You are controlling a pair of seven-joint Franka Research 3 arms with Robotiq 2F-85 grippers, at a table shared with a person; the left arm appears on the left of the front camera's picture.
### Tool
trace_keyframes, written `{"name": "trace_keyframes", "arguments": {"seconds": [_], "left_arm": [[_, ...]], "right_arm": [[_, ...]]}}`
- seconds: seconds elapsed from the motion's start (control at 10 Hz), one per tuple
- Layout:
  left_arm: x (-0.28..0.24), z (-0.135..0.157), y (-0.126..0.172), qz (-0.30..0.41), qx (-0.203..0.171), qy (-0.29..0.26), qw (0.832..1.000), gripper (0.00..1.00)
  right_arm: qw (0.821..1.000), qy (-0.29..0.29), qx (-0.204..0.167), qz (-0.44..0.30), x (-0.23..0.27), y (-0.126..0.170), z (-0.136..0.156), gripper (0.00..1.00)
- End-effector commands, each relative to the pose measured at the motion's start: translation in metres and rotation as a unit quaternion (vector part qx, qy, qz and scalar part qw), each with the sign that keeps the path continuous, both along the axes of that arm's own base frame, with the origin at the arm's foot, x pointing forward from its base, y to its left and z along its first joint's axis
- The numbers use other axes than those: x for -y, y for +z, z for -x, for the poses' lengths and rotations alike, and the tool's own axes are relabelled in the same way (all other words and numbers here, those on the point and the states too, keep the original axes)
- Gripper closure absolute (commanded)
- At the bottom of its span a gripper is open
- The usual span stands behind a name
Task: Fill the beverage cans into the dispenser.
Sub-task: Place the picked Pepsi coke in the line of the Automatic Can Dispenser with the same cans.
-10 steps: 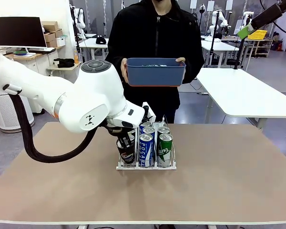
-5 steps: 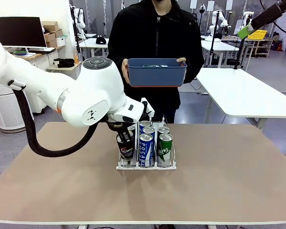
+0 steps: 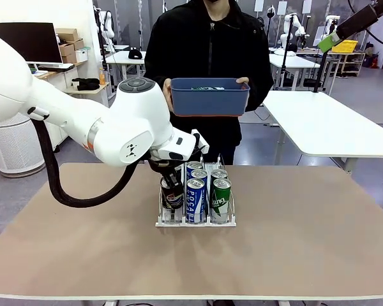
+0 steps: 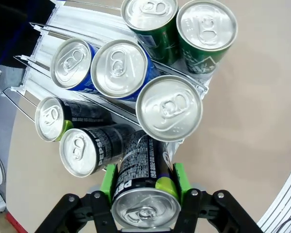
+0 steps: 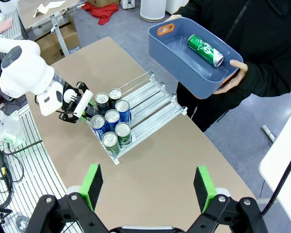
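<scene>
Tilted black Pepsi can (image 4: 141, 160) pinched in the left gripper (image 4: 143, 180) at the near end of the dispenser's (image 3: 195, 223) left lane, right gripper (image 5: 148, 187) spread wide, its wrist view revealing a green can (image 5: 205, 50) in the person's blue bin (image 5: 184, 73)

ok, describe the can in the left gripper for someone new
Middle of the tan table stands a white three-lane wire rack of slim drink cans. At the near end of its left lane is a black Pepsi can. Unlike the blue-and-white can beside it, it alone is clamped between the left gripper's green pads.
</scene>
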State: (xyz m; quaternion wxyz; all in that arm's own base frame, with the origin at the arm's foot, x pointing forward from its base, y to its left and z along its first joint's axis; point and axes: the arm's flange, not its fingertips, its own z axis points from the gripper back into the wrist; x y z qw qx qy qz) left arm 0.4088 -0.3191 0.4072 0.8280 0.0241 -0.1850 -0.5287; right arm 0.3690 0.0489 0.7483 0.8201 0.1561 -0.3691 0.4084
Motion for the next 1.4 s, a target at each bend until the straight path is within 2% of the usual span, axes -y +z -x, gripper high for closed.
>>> {"name": "trace_keyframes", "arguments": {"seconds": [0.0,0.2,0.4,0.5,0.6,0.8,1.1,1.2,1.3], "left_arm": [[-0.002,-0.015,-0.006,-0.010,0.008,0.018,1.000,0.42],[-0.003,-0.016,-0.015,-0.012,-0.012,0.020,1.000,0.42],[-0.003,-0.014,-0.016,-0.014,-0.053,0.004,0.999,0.42],[0.000,-0.006,-0.022,-0.010,-0.026,0.005,1.000,0.42],[0.000,-0.006,-0.022,-0.010,-0.026,0.005,1.000,0.42],[0.002,-0.005,-0.018,-0.010,-0.059,0.000,0.998,0.42],[-0.003,-0.018,-0.018,-0.015,-0.059,0.006,0.998,0.42],[-0.003,-0.019,-0.016,-0.018,-0.067,0.008,0.998,0.23],[-0.002,-0.018,-0.015,-0.016,-0.066,0.011,0.998,0.23]], "right_arm": [[1.000,0.002,0.000,-0.004,0.000,0.000,-0.001,0.00],[1.000,0.002,0.000,-0.004,0.000,0.000,-0.001,0.00],[1.000,0.002,0.000,-0.004,0.000,0.000,-0.001,0.00],[1.000,0.002,0.000,-0.004,0.000,0.000,-0.001,0.00],[1.000,0.002,0.000,-0.004,0.000,0.000,-0.001,0.00],[1.000,0.002,0.000,-0.004,0.000,0.000,-0.001,0.00],[1.000,0.002,0.000,-0.004,0.000,0.000,-0.001,0.00],[1.000,0.002,0.000,-0.004,0.000,0.000,-0.001,0.00],[1.000,0.002,0.000,-0.004,0.000,0.000,-0.001,0.00]]}}
